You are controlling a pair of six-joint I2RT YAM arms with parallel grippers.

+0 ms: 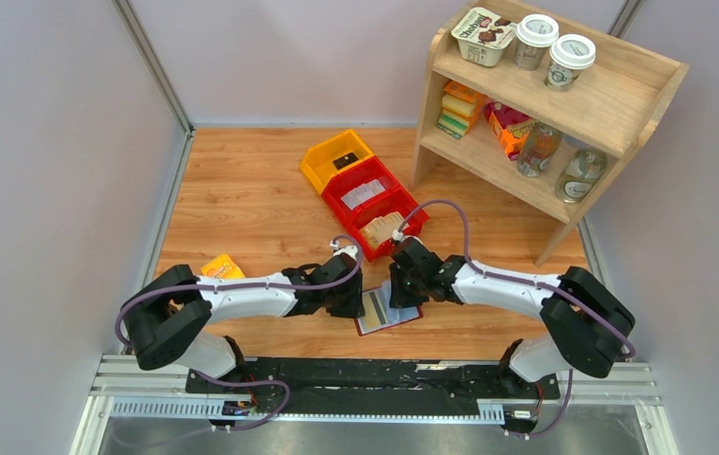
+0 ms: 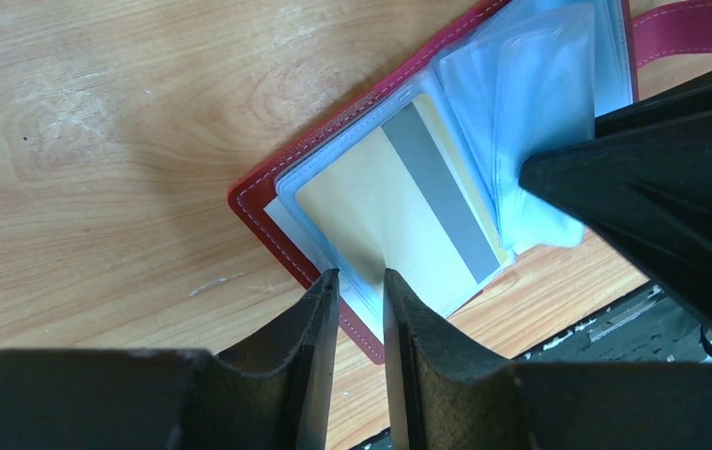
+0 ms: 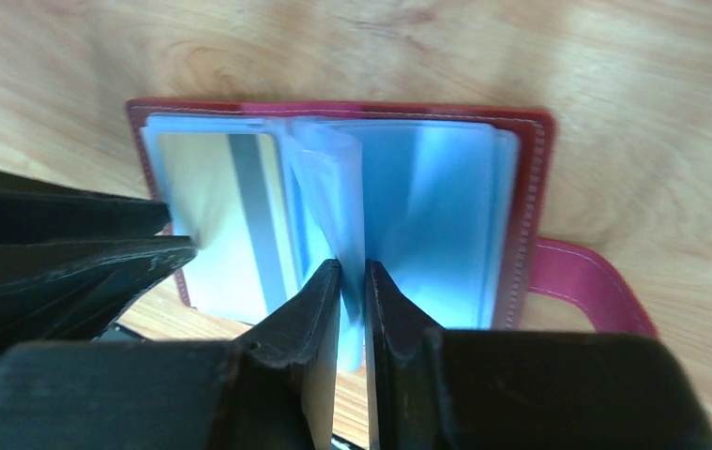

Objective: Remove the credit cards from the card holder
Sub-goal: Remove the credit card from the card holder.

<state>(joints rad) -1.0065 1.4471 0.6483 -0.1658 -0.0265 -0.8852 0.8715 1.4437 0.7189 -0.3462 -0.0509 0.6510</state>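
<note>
The maroon card holder (image 1: 388, 315) lies open on the wood between my two grippers. In the left wrist view its red edge (image 2: 258, 202) frames pale blue pockets. A tan credit card (image 2: 380, 206) with a grey stripe sits in the left pocket and also shows in the right wrist view (image 3: 211, 216). My left gripper (image 1: 355, 301) is at the holder's left edge. Its jaws (image 2: 361, 277) stand a narrow gap apart over the card's corner, with nothing seen between them. My right gripper (image 1: 399, 292) is shut (image 3: 352, 267) on an upright blue pocket leaf (image 3: 333, 187). The snap tab (image 3: 586, 281) sticks out to the right.
Two red bins (image 1: 374, 204) and a yellow bin (image 1: 334, 156) sit behind the holder. A wooden shelf (image 1: 564, 104) with cups, bottles and packets stands at the back right. A small yellow box (image 1: 223, 267) lies by the left arm. The metal rail (image 1: 374, 374) marks the near edge.
</note>
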